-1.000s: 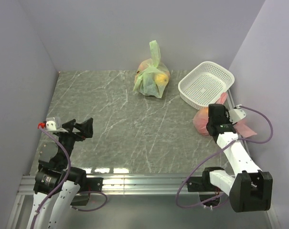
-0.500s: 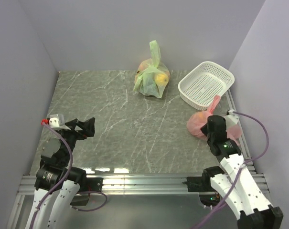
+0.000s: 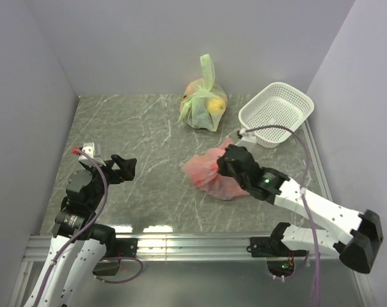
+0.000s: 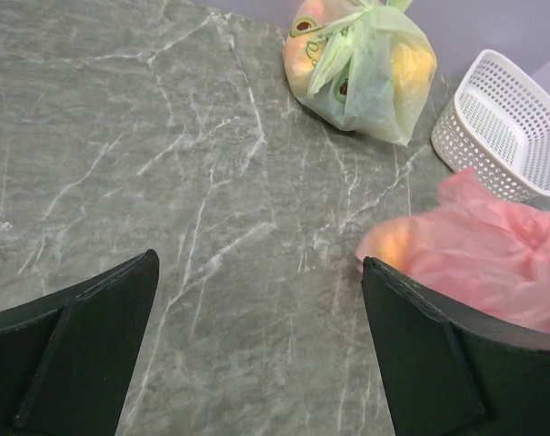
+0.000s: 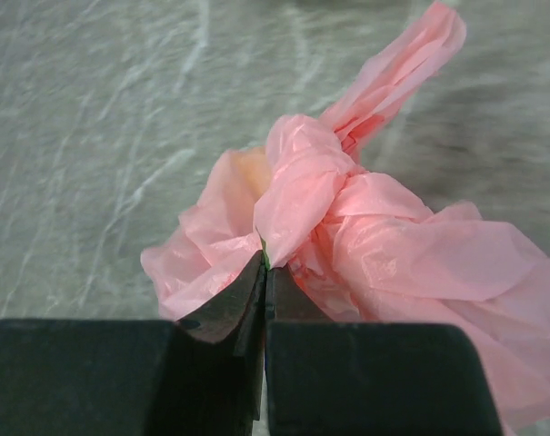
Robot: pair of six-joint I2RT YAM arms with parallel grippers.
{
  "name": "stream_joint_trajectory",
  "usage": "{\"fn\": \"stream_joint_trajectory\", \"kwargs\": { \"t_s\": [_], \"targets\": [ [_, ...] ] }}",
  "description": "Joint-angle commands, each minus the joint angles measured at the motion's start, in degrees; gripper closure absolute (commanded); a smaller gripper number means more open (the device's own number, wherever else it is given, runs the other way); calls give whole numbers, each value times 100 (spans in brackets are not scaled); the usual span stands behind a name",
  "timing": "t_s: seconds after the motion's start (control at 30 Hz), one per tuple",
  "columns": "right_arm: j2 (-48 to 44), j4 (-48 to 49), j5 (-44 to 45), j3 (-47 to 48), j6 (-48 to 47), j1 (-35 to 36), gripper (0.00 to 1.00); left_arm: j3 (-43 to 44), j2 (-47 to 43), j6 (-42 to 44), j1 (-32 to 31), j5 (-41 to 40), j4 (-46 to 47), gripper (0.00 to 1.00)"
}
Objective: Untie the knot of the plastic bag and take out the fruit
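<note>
The pink plastic bag [image 3: 207, 173] hangs from my right gripper over the middle of the table, below the green bag. My right gripper [image 3: 227, 162] is shut on a fold of its plastic right beside the knot [image 5: 306, 177], with the jaws pressed together [image 5: 265, 263]. One loose ear [image 5: 397, 73] sticks up past the knot. An orange-yellow fruit [image 4: 397, 243] glows through the pink film; the other fruit is hidden inside. My left gripper [image 3: 125, 169] is wide open at the left with only bare table between its fingers [image 4: 256, 263], and the pink bag [image 4: 493, 254] sits just past its right finger.
A light green tied bag [image 3: 205, 105] with yellowish fruit stands at the back centre. A white basket [image 3: 276, 114] sits at the back right, against the wall. Grey walls close in the left, back and right.
My right gripper closed on the pink bag and pulled it from the right edge by the basket to the table's middle. The left arm reached slightly forward and right.
</note>
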Motion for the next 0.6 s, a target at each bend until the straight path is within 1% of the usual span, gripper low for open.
{"fn": "stream_joint_trajectory", "kwargs": {
  "t_s": [0.0, 0.03, 0.07, 0.13, 0.17, 0.2, 0.23, 0.27, 0.3, 0.37, 0.4, 0.43, 0.57],
  "targets": [
    [664, 1216, 480, 321, -104, 476, 100, 197, 80, -12, 0, 316, 185, 1],
    [815, 1435, 498, 278, -43, 599, 100, 179, 141, -21, 0, 334, 212, 1],
    [965, 1855, 429, 190, 45, 844, 100, 179, 177, -47, 0, 404, 238, 1],
    [1413, 2182, 280, 207, 116, 1126, 98, 196, 317, -65, 0, 500, 221, 1],
    [1562, 2228, 148, 329, 73, 1371, 80, 205, 361, -126, 0, 605, 203, 1],
    [1790, 2228, -1, 408, -15, 1478, 68, 231, 405, -161, 0, 711, 203, 1],
    [1862, 2489, -168, 479, -294, 1566, 55, 232, 458, -196, 0, 825, 221, 1],
    [1932, 2570, -683, 610, -471, 1619, 30, 232, 493, -293, 0, 1018, 238, 1],
    [1916, 2580, -845, 672, -568, 1620, 22, 232, 511, -346, 0, 1089, 256, 1],
    [1724, 2440, -995, 865, -963, 1611, 11, 267, 590, -503, 0, 1273, 265, 1],
    [1609, 2344, -1013, 944, -1156, 1611, 10, 293, 625, -539, -9, 1344, 273, 1],
    [1486, 2282, -1022, 1024, -1584, 1620, 10, 337, 686, -574, 0, 1423, 282, 1],
    [801, 1456, -820, 1420, -2405, 1454, 9, 346, 897, -732, -9, 1819, 519, 1]
  ]
}}
